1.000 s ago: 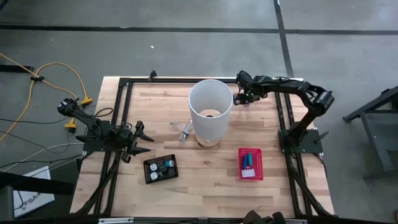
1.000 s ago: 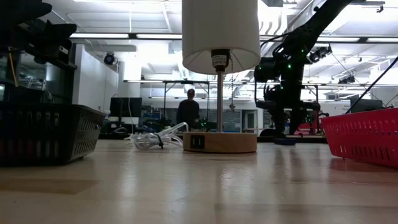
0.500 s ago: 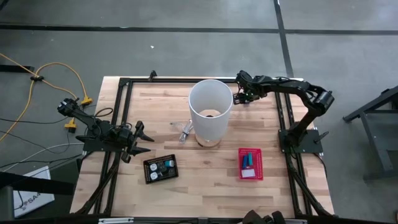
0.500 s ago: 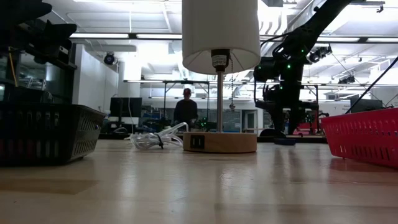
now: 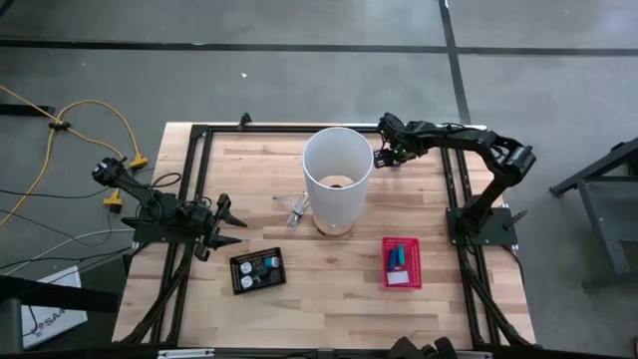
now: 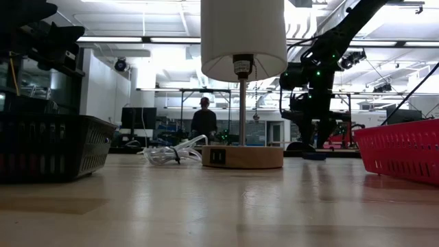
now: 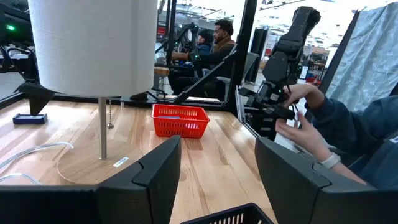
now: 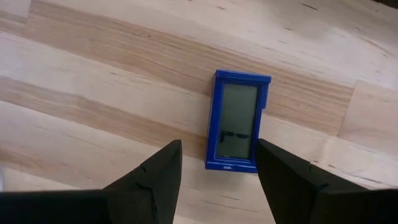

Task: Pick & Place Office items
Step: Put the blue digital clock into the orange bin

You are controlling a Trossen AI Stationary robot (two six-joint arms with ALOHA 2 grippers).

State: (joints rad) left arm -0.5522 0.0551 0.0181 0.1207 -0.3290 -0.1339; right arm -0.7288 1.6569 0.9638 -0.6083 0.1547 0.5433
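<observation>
A small blue device with a grey screen point(image 8: 238, 121) lies flat on the wood near the table's far edge, behind the lamp; it also shows in the low view point(image 6: 315, 156). My right gripper point(image 8: 217, 149) point(image 5: 384, 156) hangs open above it, pointing down, one finger on each side of its near end, apart from it. My left gripper point(image 7: 217, 152) point(image 5: 227, 221) waits open at the table's left side. A black tray point(image 5: 257, 270) holds teal, white and black small pieces. A red basket point(image 5: 401, 262) holds a teal piece and a white block.
A lamp with a tall white shade point(image 5: 337, 175) stands mid-table on a round wooden base point(image 6: 242, 156), with a coil of clear cable point(image 5: 296, 209) to its left. A person's hands show beyond the table's near edge. Bare wood lies along the near edge.
</observation>
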